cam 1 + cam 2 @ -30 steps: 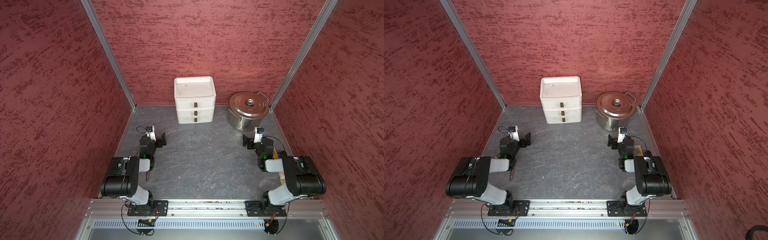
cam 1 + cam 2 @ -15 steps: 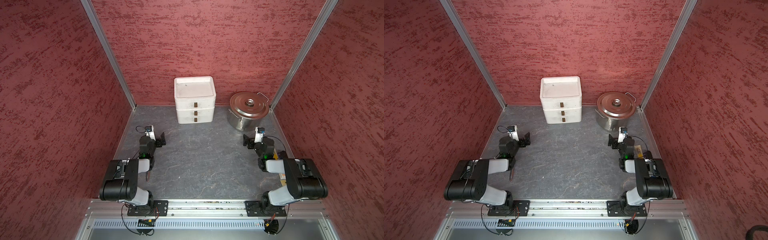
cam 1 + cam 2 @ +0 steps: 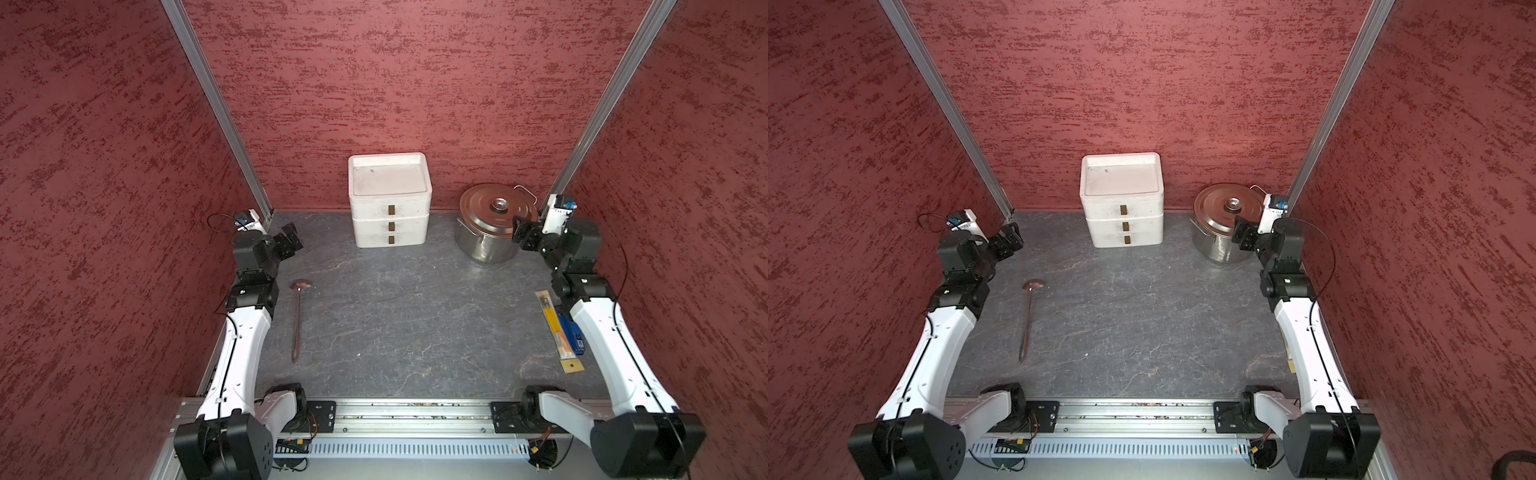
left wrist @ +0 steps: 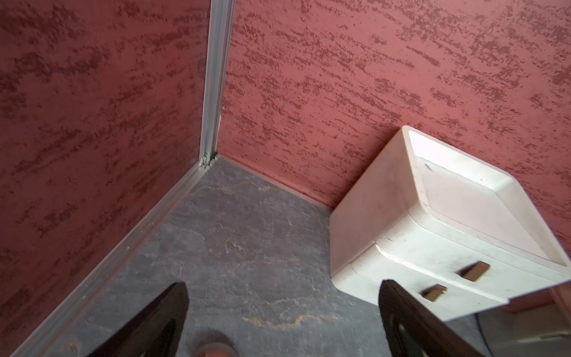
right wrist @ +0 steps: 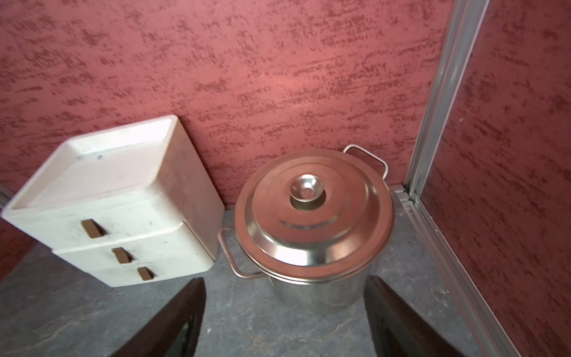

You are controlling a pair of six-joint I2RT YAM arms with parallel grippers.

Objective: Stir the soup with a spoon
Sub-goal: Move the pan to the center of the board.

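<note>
Stirring has evidently not begun on the grey stone-look table. A white drawer box stands against the far wall. To its right, in the far right corner, sits the steel pot. Its lid is seated on top, so any soup is hidden.

The right gripper hovers on the near side of the pot, well above rim height, its jaws apart and empty. The left gripper, spread wide and also empty, hangs at the far left near the corner post.

The spoon lies flat on the left side of the table, untouched. Its bowl points to the far wall and its handle runs toward the near rail, alongside the left forearm. The bowl rests just on the near side of the left gripper, below it and clear of its fingers. The spoon is well apart from the pot.

Lifting the lid, picking up the spoon, carrying it across and stirring all appear to remain.
</note>
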